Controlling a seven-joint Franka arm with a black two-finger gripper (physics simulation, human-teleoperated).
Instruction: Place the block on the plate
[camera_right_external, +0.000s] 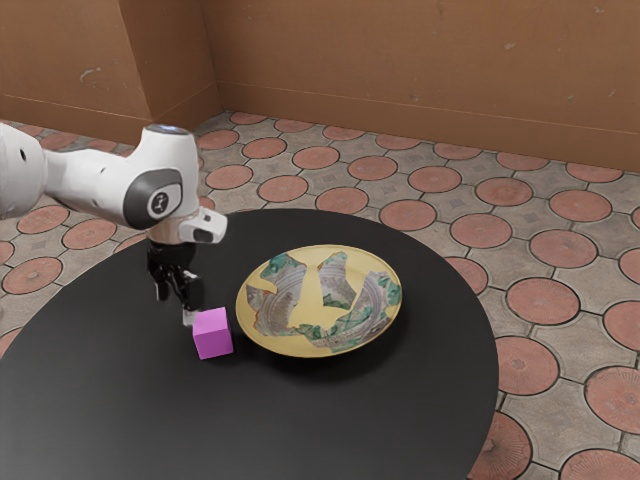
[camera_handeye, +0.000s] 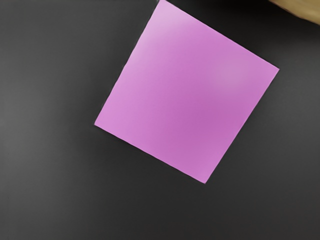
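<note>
Block (camera_right_external: 212, 335), just one, near one patterned plate (camera_right_external: 312, 298).

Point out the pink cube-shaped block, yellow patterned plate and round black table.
Pink cube-shaped block (camera_right_external: 213, 344): exterior view, on its side face.
Yellow patterned plate (camera_right_external: 290, 347): exterior view, on its rim.
Round black table (camera_right_external: 120, 400): exterior view, on its bare top.

Wrist view: the upper right crops the plate (camera_handeye: 306, 9). Exterior view: the left edge cuts the arm (camera_right_external: 95, 182), the lower the table (camera_right_external: 110, 400).
</note>
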